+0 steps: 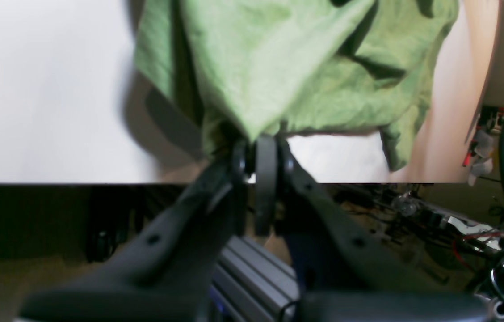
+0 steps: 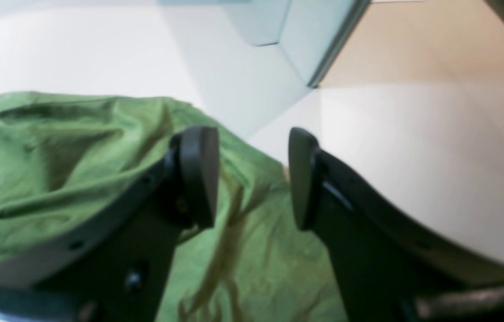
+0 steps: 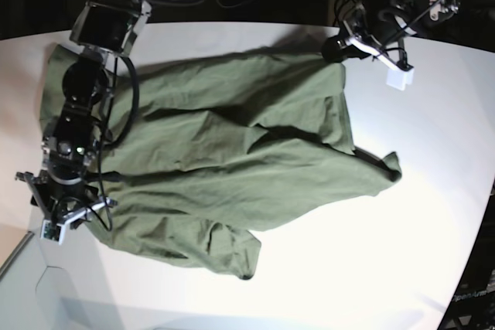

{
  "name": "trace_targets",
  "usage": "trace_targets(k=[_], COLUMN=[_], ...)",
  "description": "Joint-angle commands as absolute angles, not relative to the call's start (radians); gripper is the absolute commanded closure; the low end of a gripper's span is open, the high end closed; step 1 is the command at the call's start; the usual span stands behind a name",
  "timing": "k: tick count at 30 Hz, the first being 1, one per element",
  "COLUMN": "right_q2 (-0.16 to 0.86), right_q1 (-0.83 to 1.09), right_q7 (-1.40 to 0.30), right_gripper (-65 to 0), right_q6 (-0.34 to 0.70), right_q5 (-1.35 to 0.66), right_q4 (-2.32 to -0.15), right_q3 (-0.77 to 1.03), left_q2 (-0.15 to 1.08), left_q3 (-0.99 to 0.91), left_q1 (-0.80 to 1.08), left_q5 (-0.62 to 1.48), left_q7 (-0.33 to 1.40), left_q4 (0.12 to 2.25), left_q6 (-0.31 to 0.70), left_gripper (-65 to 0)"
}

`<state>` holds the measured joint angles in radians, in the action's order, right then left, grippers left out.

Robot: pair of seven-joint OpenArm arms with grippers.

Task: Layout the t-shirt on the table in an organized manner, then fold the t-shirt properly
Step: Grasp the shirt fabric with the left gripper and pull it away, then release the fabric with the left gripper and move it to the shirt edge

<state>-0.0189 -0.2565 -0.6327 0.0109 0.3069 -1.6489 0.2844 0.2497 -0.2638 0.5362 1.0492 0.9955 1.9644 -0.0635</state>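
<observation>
T-shirt (image 3: pixel 224 160) — olive green, wrinkled, spread across most of the white table (image 3: pixel 433 214), one sleeve pointing toward the right edge in the base view. Left gripper (image 1: pixel 264 150) — jaws pinched together on a bunched edge of the t-shirt at the table's far edge. Right gripper (image 2: pixel 252 179) — jaws parted, holding nothing, poised high over the cloth near the opposite end.

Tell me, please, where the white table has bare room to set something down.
The smooth white table is bare along its curved near edge and to the side of the wrinkled olive-green t-shirt, beyond its sleeve. It is crowded in the middle under the cloth, at the far corner held by the left gripper, and where the right gripper hovers.
</observation>
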Motion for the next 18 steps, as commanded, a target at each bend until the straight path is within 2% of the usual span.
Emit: trace_targets(k=[1,8,18], right_q2=[-0.019,-0.044,-0.058], right_q1=[-0.282,-0.260,-0.260], right_q7=[-0.610,-0.607,-0.607], right_gripper=[-26.5,-26.6,-26.6], right_q6=[0.013,0.013,0.013], right_q5=[0.312,0.312,0.312], right_q4=[-1.664,-1.664,-1.672], right_q3=[0.275,0.271,0.271], left_q2=[0.257,0.252,0.251], left_q3=[-0.268,-0.275,-0.321], left_q1=[0.541,0.533,0.522], left_q5=[1.090,1.089,1.082], left_q7=[0.993,1.161,1.168], left_q4=[1.980,1.936,1.905], left_q6=[-0.067,-0.073,-0.071], left_gripper=[-0.4,-0.5,-0.2])
